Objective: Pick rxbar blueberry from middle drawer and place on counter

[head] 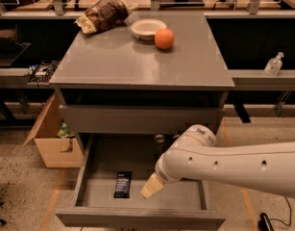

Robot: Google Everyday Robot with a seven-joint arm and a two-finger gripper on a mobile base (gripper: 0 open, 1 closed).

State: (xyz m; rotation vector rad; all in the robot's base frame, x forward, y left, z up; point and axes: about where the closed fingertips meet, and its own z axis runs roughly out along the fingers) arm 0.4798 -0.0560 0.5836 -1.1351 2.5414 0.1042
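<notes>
Your gripper (151, 187) hangs inside the open middle drawer (137, 219), just right of the rxbar blueberry (122, 184) and apart from it. Whether it is spread or closed cannot be told. The bar lies flat on the drawer floor, left of centre. The counter (137, 61) carries a snack bag (103, 14), bowl (148, 29) and orange (164, 38).
</notes>
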